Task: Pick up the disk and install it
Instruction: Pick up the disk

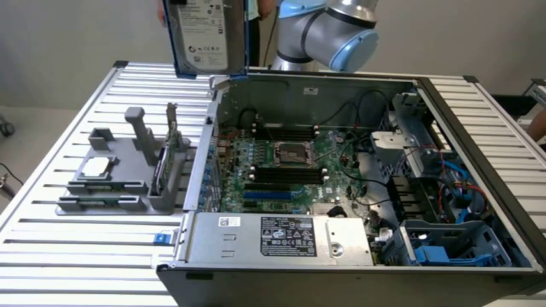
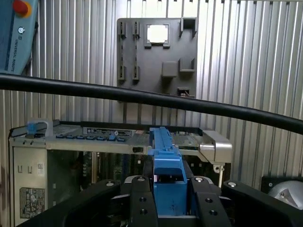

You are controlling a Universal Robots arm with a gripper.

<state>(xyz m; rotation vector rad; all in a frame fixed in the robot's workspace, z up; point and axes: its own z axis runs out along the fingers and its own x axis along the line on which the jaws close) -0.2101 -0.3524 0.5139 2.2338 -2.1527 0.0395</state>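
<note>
Gripping the disk by its blue carrier, the hand presses its dark fingers against either side of the blue plastic. In the wrist view the carrier runs edge-on between them.

From the exterior view the disk hangs upright in the air. Its white label faces out and the blue frame shows along its edges. It is over the far corner of the open computer case, on the exterior view's left. The arm, grey with light blue caps, stands behind the case.

Inside the case lies the green motherboard, and the silver power supply sits at the near edge. Just beside the case, on the exterior view's left, a grey holder rests on the ribbed metal bench. It carries a small square silver chip and a thin dark card standing on edge. A black cable crosses the wrist view.
</note>
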